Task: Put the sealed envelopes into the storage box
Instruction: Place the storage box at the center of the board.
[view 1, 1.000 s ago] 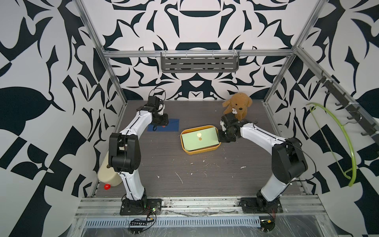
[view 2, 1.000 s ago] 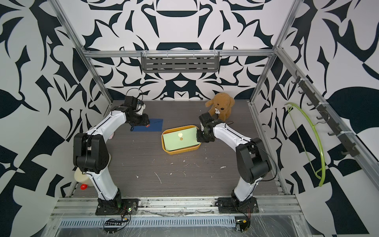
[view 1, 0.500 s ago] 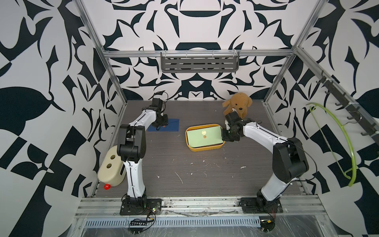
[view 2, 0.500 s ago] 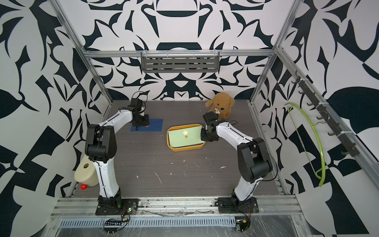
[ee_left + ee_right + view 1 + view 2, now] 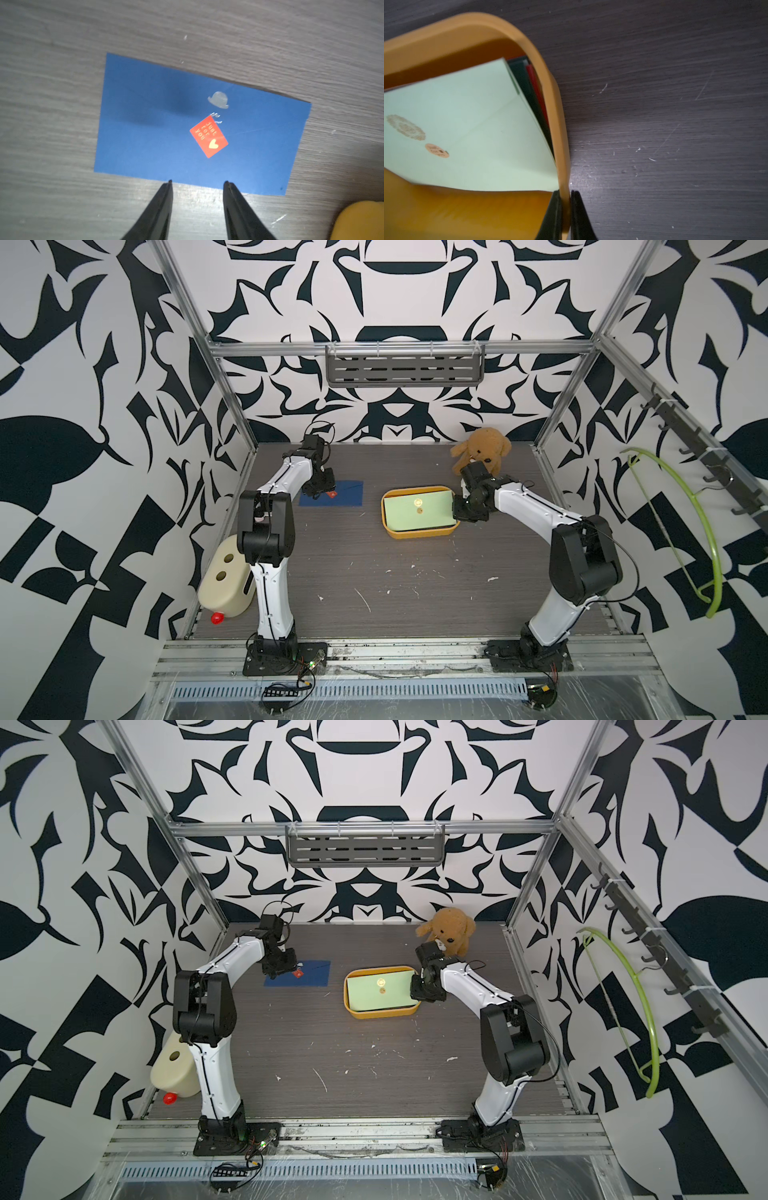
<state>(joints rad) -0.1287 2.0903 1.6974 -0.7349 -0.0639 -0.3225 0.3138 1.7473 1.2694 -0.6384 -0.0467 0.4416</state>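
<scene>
Pickup of the last loose envelope, both arms engaged. The left gripper (image 5: 198,182) has its jaws apart, both tips set at the near long edge of the navy envelope (image 5: 155,135). The envelope lies flat on the table (image 5: 62,62) directly ahead of the fingertips, with its red sticker seal (image 5: 208,137) further ahead, past the gap between them. The right gripper (image 5: 565,193) is clamped on a short wall of the storage box (image 5: 546,68), one finger inside and one outside. Just beside the inner finger lies a light green envelope (image 5: 477,124), topping a stack whose dark green (image 5: 523,83) and red (image 5: 534,83) edges show beneath. The step in hand appears to be lifting the navy envelope. Flat paper offers no raised edge, so the tips should press lightly at the border and close slowly, buckling the paper upward into the pinch, clear of the sticker. The box leaves little spare room around an envelope, so entry is best made long side first while the right grip steadies the wall
</scene>
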